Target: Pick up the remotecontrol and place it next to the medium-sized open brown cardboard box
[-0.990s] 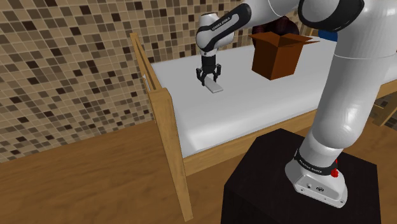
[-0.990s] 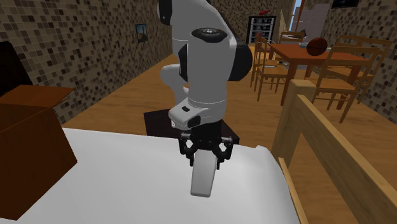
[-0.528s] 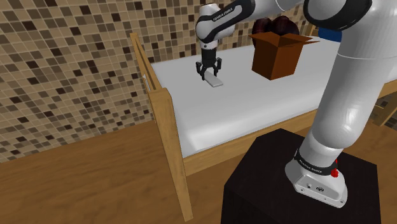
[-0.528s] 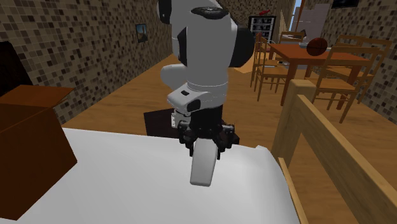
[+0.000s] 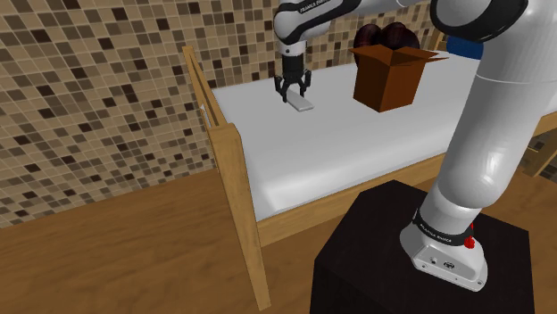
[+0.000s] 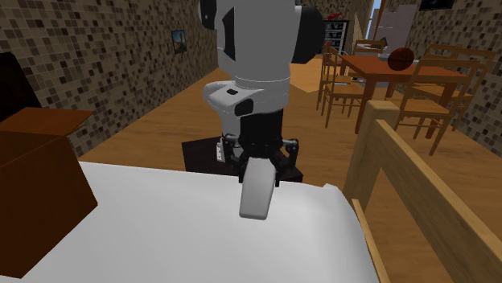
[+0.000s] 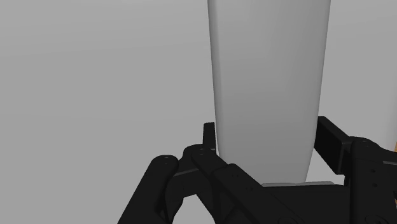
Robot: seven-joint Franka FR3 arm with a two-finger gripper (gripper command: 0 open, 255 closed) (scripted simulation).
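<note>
The remote control [image 5: 303,103] is a plain grey slab, and my gripper [image 5: 294,88] is shut on its upper end. It hangs tilted above the white bed [image 5: 357,147], clear of the sheet. In the second exterior view the remote control [image 6: 255,189] dangles below the gripper [image 6: 259,158]. In the wrist view the remote control [image 7: 267,89] runs away from the gripper [image 7: 270,162], clasped by the black fingers [image 7: 335,144]. The open brown cardboard box [image 5: 389,77] stands on the bed to the shoulder view's right of the gripper. The box [image 6: 36,165] is at the second exterior view's left.
A wooden footboard [image 5: 230,169] borders the bed on the shoulder view's left. Dark round objects [image 5: 384,37] sit behind the box. My black stand [image 5: 402,259] is at the lower right. A wooden table with chairs [image 6: 394,76] stands beyond the bed rail [image 6: 418,201].
The gripper has risen with the remote control in its grasp, lifting it off the bed and carrying it upward in the shoulder view.
</note>
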